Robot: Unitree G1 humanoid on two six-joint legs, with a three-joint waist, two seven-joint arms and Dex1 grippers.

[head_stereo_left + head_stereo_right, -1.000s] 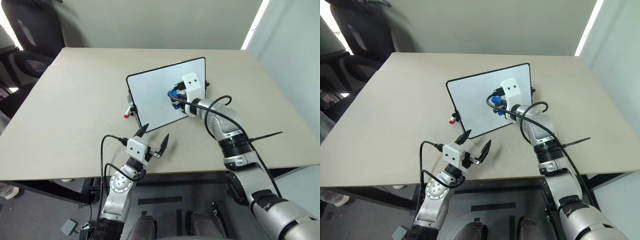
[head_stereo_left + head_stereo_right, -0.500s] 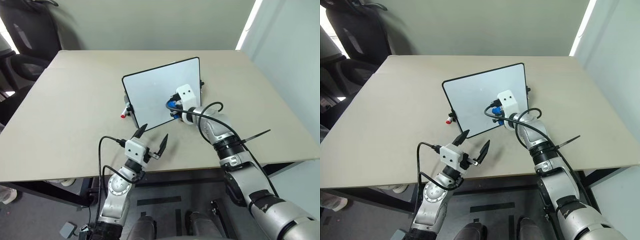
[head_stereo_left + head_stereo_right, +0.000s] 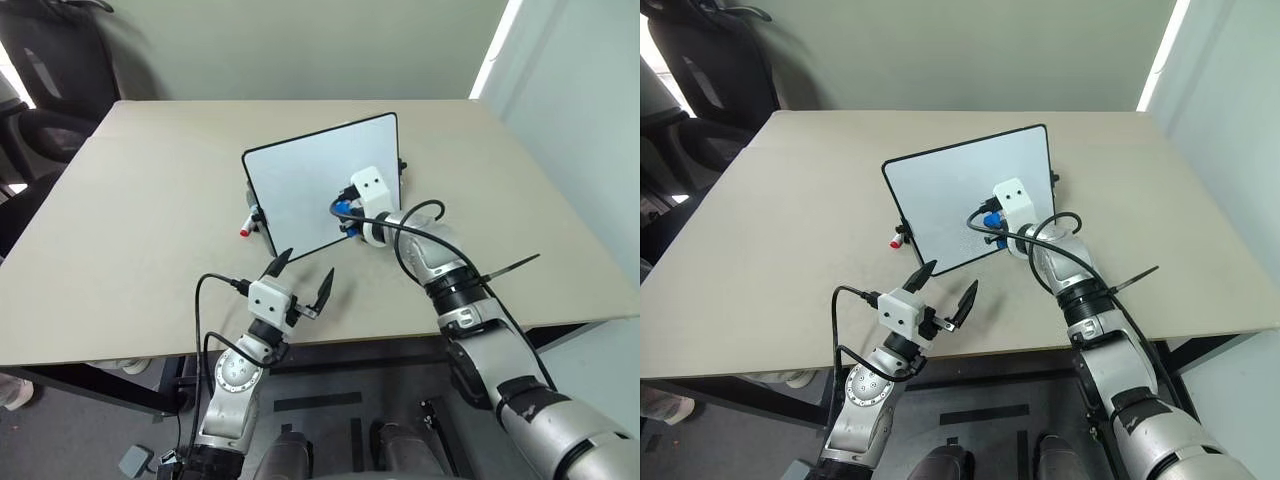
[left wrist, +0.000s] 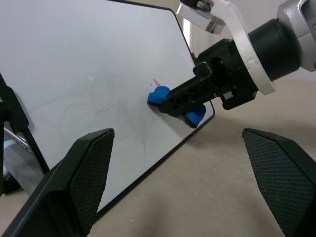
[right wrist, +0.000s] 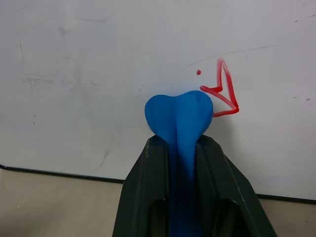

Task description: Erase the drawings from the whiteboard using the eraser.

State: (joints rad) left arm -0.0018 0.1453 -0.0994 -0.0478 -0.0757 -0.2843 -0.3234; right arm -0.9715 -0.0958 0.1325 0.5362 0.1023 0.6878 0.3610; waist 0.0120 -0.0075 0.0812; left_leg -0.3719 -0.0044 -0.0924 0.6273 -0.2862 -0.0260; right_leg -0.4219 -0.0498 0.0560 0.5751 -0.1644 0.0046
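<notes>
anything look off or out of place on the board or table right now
One thing: the blue eraser is squeezed so hard in the right gripper that it bulges into a heart shape. Red drawing remnants remain beside it on the whiteboard. A red-capped marker lies at the board's left edge.

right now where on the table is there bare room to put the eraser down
Bare: the table left of the whiteboard beyond the marker, the far strip behind the board, and the right side past the right gripper. Crowded: the near edge around the left gripper.
</notes>
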